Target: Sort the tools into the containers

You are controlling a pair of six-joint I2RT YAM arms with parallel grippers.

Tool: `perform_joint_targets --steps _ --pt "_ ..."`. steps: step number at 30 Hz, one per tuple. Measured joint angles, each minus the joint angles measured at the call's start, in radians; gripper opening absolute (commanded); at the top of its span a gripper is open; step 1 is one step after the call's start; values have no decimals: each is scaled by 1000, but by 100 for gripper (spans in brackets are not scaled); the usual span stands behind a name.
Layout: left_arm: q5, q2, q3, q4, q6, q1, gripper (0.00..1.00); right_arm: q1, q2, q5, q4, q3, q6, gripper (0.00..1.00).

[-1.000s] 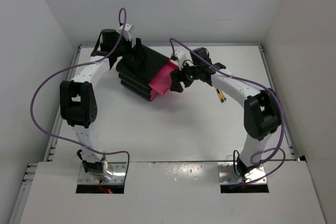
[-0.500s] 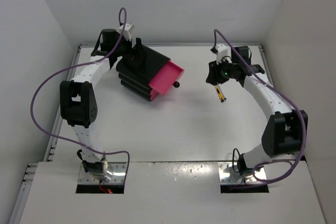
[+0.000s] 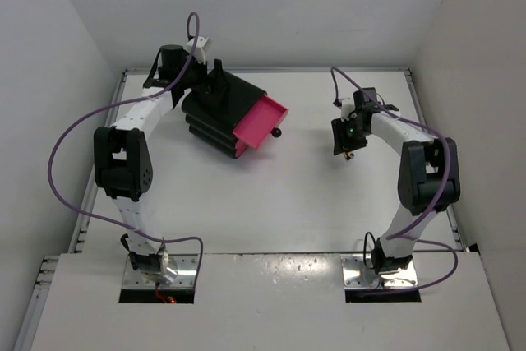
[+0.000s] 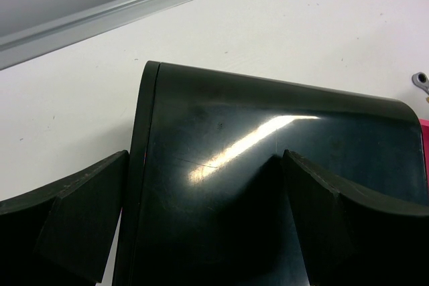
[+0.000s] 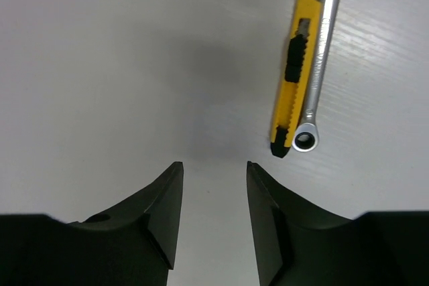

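Observation:
The black cabinet (image 3: 215,114) lies tilted at the back left, its top pink drawer (image 3: 260,123) pulled open, black knob (image 3: 279,131) out front. My left gripper (image 3: 216,81) is open, its fingers spread on the cabinet's glossy top (image 4: 268,159), one finger (image 4: 74,209) past its edge. My right gripper (image 3: 346,136) is open and empty, low over the table. Just ahead and right of its jaws lie a yellow-handled tool (image 5: 293,78) and a thin silver wrench (image 5: 319,65), side by side and touching. The yellow tool's end shows in the top view (image 3: 349,155). Scissors and screwdriver are out of view.
The two lower pink drawers (image 3: 240,150) are closed. The table's raised metal rim (image 3: 427,121) runs close behind the right arm and along the back (image 4: 134,11). A silver wrench head (image 4: 420,79) shows beyond the cabinet in the left wrist view.
My right gripper has left the drawer knob, swung right across the table, and come down over the yellow tool. The drawer stays open. The left arm has not moved.

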Motion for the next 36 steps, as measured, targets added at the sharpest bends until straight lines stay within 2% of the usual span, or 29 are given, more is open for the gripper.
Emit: perform_joint_targets --steps 3,14,20,36 --pt "-2 -2 -2 3 0 0 100 -3 16 34 8 15 13 48" --pt "-3 -3 -7 8 0 -2 100 -6 102 91 39 55 24 49" --pt "-2 -4 -9 11 -1 -2 100 -9 126 103 63 64 31 54" --pt "-2 -4 -8 11 0 -2 100 -9 208 98 69 106 40 54"
